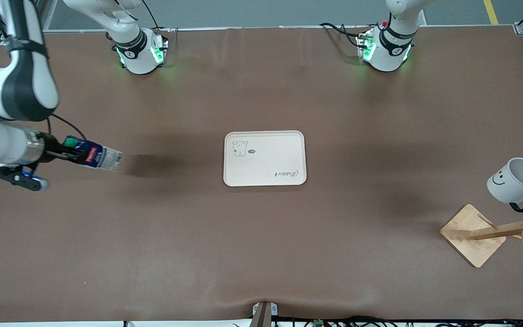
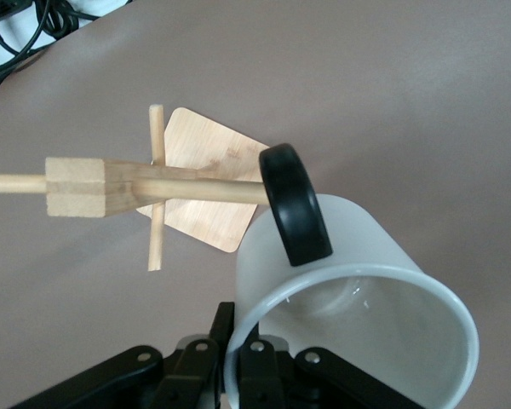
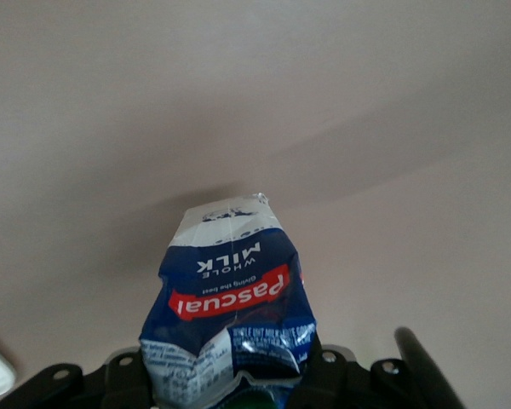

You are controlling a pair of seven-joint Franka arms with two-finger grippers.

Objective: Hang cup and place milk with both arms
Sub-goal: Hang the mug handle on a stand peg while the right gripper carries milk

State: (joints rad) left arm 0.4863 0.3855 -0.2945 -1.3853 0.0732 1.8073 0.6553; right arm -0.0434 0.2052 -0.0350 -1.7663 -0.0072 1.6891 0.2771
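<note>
left gripper (image 2: 238, 362) first, since it works nearest the front camera: we see it pinching the rim of the cup (image 1: 511, 180), holding the mug up over the wooden rack (image 1: 488, 234) at the left arm's end of the table. in the left wrist view the black handle (image 2: 295, 204) sits right at the tip of a rack peg (image 2: 200, 189), so we judge the hang as lined up but not yet done; we cannot tell whether the loop is threaded. the rack stands close to the table edge there, so room to swing is tight on that end. farther up, the cream tray (image 1: 265, 158) lies bare in the middle of the brown table (image 1: 261, 254), with wide open cloth all around it. right gripper (image 1: 64, 155) is clamped on the cap end of the milk (image 1: 94, 155), carrying the carton tilted on its side in the air over the right arm's end of the table, well apart from the tray. we judge both objects as picked up and neither as delivered: the cup still needs its peg, and the milk needs carrying in and setting down, presumably on the tray, along an unobstructed path.
</note>
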